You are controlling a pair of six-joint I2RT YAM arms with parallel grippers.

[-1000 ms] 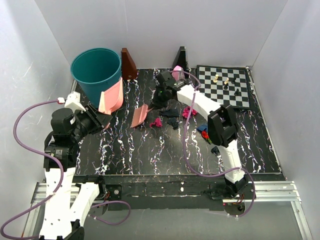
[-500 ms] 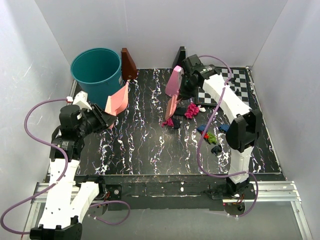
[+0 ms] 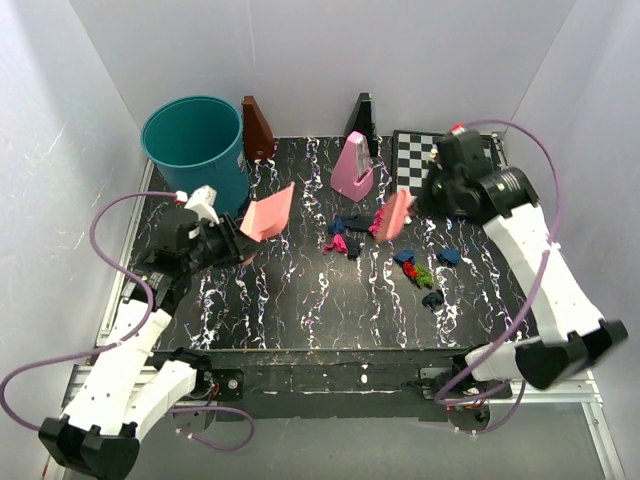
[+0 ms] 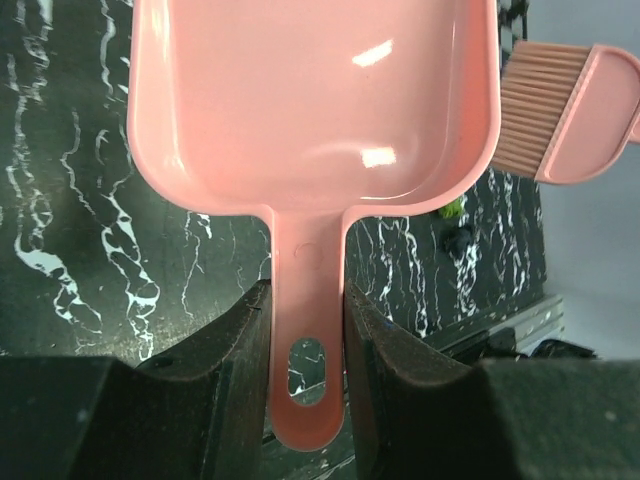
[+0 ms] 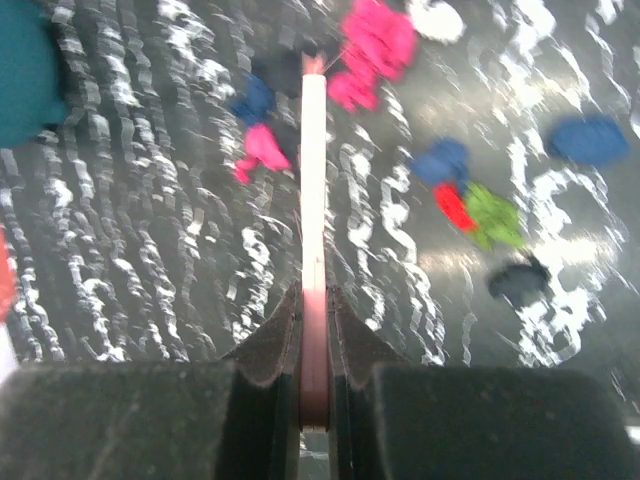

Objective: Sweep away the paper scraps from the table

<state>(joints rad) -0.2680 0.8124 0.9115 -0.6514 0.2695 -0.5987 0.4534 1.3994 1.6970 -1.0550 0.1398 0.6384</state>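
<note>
Paper scraps lie on the black veined table [image 3: 290, 300] right of centre: magenta and dark blue wads [image 3: 340, 238], a red-green pair [image 3: 418, 272], blue wads [image 3: 449, 256], a dark wad [image 3: 433, 298]. My left gripper [image 3: 228, 245] is shut on the handle of the pink dustpan [image 3: 266, 215], which is empty in the left wrist view [image 4: 315, 100], its handle gripped [image 4: 308, 300]. My right gripper [image 3: 420, 203] is shut on a pink brush [image 3: 393, 215], seen edge-on [image 5: 314, 180] between magenta [image 5: 375, 50] and green [image 5: 495, 215] scraps.
A teal bin [image 3: 193, 140] stands at the back left. A brown wedge [image 3: 257, 128], a black wedge [image 3: 361, 113] and a pink wedge [image 3: 352, 165] stand along the back. A chessboard [image 3: 415, 165] lies at the back right, partly hidden by my right arm.
My right arm has swung from the table's middle to the right side, carrying the brush across the scraps. My left arm has brought the dustpan away from the bin toward the middle.
</note>
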